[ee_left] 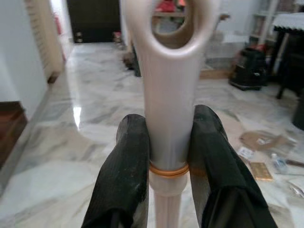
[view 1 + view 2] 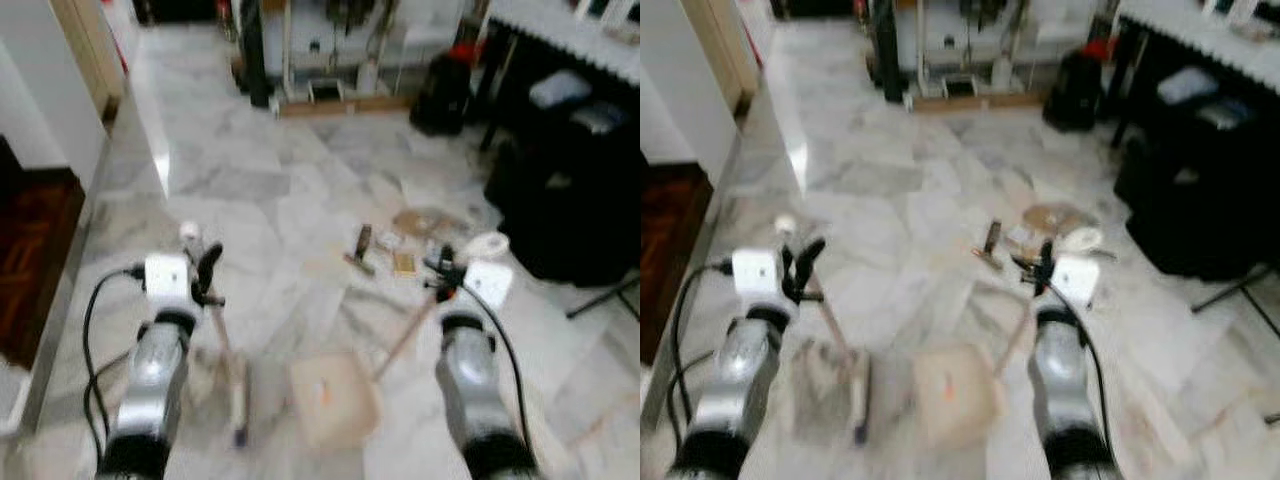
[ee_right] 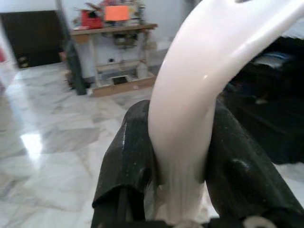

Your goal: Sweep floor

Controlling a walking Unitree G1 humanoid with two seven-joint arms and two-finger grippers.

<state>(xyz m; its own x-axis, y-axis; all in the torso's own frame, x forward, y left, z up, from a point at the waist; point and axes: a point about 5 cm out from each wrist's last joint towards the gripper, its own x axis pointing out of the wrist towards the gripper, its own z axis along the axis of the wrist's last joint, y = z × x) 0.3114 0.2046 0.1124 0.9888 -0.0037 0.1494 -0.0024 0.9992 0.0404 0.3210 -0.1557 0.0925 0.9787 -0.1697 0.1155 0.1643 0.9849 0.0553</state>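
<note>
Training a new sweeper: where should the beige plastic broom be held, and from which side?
Grip the beige plastic broom on its round shaft just below the hanging loop, pinching from opposite sides, as the left hand does. The slim, near-upright shaft suits that.

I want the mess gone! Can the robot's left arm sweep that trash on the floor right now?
Probably not yet. The left gripper is shut on the broom handle, but the broom head rests near the robot, and the trash lies farther ahead, with bare floor between.
</note>
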